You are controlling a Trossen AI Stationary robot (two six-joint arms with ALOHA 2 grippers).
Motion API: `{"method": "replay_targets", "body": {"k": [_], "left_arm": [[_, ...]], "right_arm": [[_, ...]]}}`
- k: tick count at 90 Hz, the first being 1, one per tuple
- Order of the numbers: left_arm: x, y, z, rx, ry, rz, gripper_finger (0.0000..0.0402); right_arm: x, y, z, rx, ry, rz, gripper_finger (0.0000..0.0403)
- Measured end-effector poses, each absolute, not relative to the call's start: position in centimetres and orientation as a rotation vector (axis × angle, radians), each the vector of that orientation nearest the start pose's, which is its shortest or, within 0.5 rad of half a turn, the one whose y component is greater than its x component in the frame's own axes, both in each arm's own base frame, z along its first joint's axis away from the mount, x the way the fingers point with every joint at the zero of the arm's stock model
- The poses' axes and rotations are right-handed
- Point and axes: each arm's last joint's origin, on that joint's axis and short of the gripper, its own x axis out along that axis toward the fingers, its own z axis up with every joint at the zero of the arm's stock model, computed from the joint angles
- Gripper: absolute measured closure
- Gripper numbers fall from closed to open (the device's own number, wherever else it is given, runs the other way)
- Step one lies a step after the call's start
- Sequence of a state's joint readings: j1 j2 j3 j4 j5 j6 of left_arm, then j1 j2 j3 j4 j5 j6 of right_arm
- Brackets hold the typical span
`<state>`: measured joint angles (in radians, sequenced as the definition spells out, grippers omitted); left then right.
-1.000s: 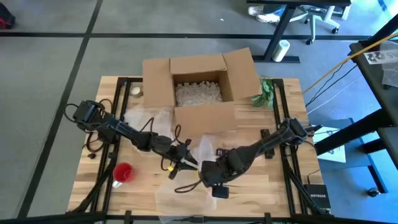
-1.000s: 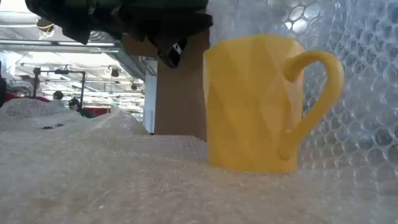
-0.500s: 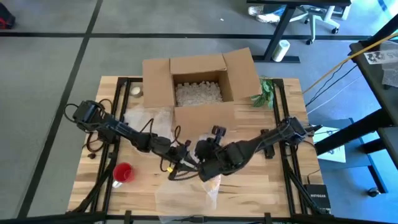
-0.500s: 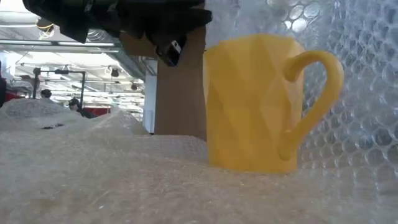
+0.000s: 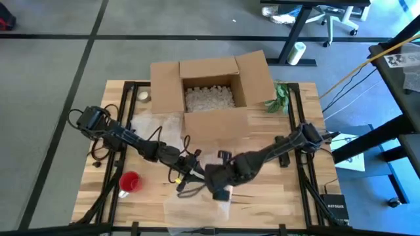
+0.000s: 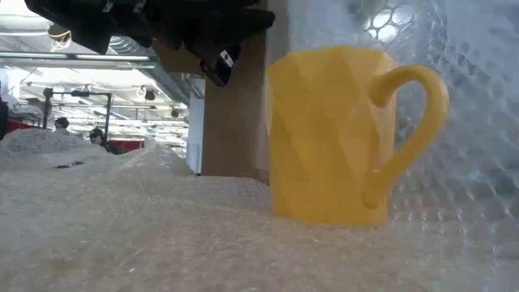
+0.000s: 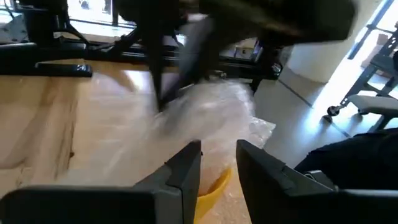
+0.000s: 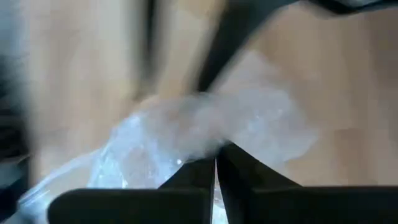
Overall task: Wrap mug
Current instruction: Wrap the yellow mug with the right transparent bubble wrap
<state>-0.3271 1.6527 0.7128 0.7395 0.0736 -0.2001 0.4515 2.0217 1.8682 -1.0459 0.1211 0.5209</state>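
**Yellow mug on bubble wrap, both arms close in**

Yellow and faceted, the mug [image 6: 332, 134] stands upright on a sheet of bubble wrap [image 6: 122, 235] near the front middle of the wooden desk [image 5: 275, 196], its handle turned to the low view's right, with more wrap raised behind it. The left gripper [image 7: 217, 165] hovers just over the mug, its fingers [image 7: 186, 168] slightly spread with nothing between them. The right gripper [image 8: 216, 165] has its fingers pressed together, pinching a fold of the wrap. A cardboard box [image 5: 210, 85] sits at the desk's far side, a red cup [image 5: 129, 181] near the left front.
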Motion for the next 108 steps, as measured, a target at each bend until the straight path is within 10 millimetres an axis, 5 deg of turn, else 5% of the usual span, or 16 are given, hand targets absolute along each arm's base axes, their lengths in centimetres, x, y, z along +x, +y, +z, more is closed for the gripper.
{"method": "replay_targets", "body": {"k": [21, 43, 60, 108], "left_arm": [[31.1, -10.7, 18.5, -0.184, 0.241, -0.363, 0.0315], [30.8, -11.5, 18.1, -0.261, 0.298, -0.364, 0.0315], [29.4, -13.8, 17.0, -0.293, 0.429, -0.32, 0.0315], [26.5, -18.1, 16.3, -0.365, 0.478, -0.198, 0.0315]], "right_arm": [[37.5, 18.9, 26.5, 0.149, 1.247, -0.016, 0.0403], [37.7, 19.1, 22.1, 0.187, 1.252, 0.021, 0.0403], [38.0, 18.6, 19.6, 0.233, 1.212, 0.041, 0.0403], [38.0, 16.1, 18.7, 0.35, 1.376, 0.005, 0.0403]]}}
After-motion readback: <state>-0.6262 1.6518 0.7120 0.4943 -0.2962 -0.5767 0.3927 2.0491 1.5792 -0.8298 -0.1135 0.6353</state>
